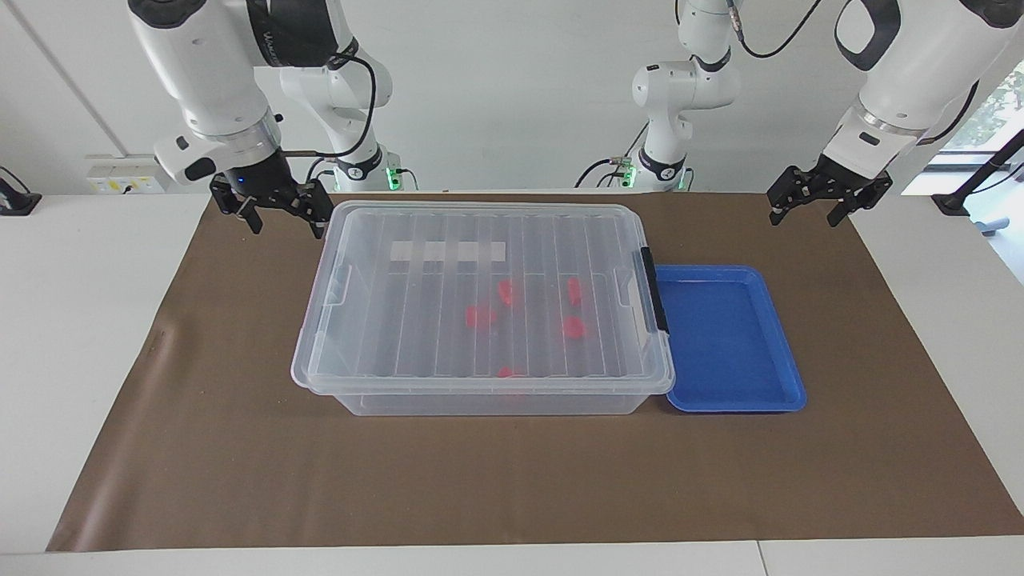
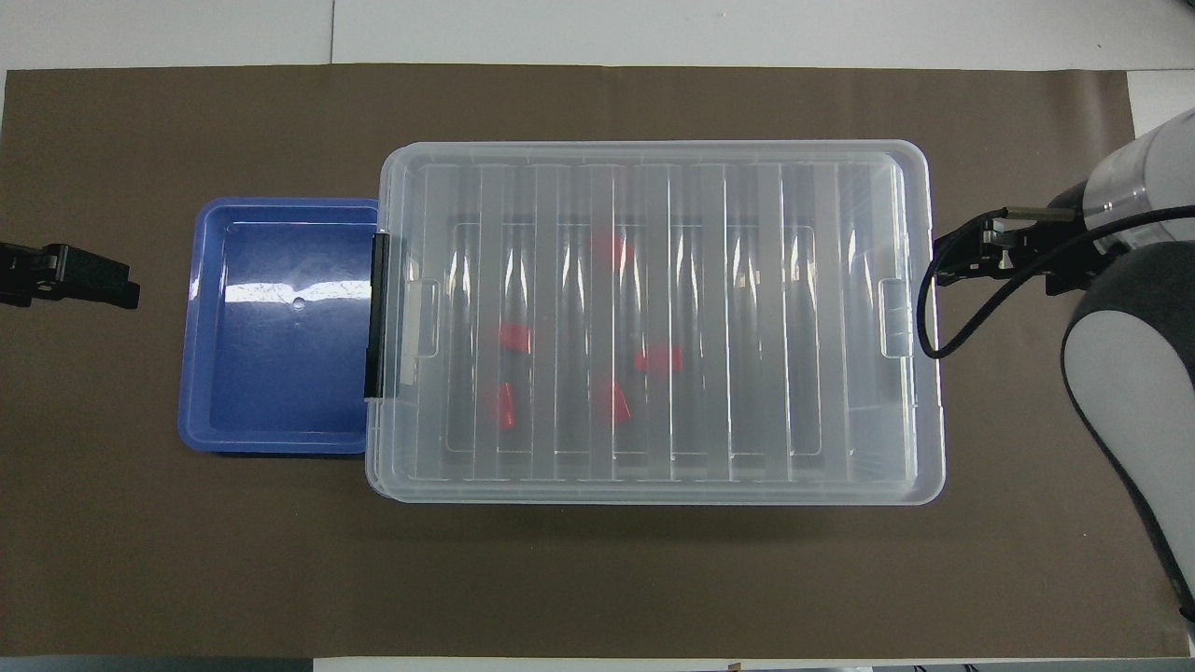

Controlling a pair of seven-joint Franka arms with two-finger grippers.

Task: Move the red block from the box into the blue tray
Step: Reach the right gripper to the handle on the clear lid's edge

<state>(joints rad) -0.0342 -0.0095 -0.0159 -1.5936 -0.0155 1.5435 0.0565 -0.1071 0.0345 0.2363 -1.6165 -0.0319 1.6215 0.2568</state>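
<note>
The box is lidded, latch at nine o'clock; a red block is unreachable. Right end effector and left end effector, both open, risk dragging the box onto the blue tray.

The box is sitting on the mat that is covering the middle of the desk, its lid lying shut on top and several blocks lying scattered inside it. The tray is resting on the mat right against the box's latch end, toward the left arm's end of the desk. The left hand is hanging over the mat's edge past the tray, well apart from it, while the right hand is hanging just beside the box's other short end.
</note>
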